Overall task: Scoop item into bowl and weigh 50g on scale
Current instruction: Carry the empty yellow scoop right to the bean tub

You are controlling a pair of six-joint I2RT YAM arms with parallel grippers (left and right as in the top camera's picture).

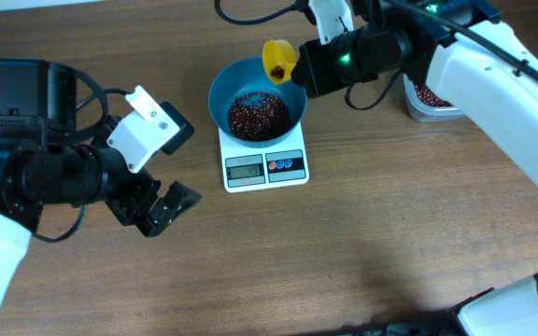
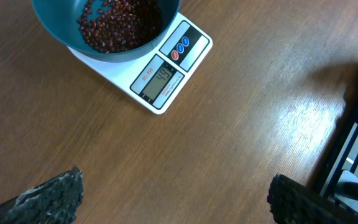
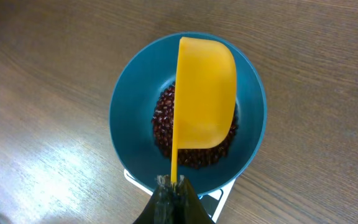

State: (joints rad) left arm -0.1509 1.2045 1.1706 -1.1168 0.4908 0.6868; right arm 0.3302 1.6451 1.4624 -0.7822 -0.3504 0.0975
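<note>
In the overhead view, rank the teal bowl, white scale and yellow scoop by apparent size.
Largest: teal bowl, looking slightly wider than the white scale, but it sits nearer the camera, so unsure.
Next: white scale, partly under the bowl.
Smallest: yellow scoop, clearly.

Lighting is looking bright and even in the overhead view, with only soft shadows falling on the wooden table (image 1: 362,243), darkest along the bottom edge. In the left wrist view a pale glare patch is washing out the wood at centre right, and the finger pads (image 2: 55,199) in the bottom corners are going blurry. The right wrist view is catching a similar sheen at lower left, while the yellow scoop (image 3: 205,93) is showing up sharp.
</note>
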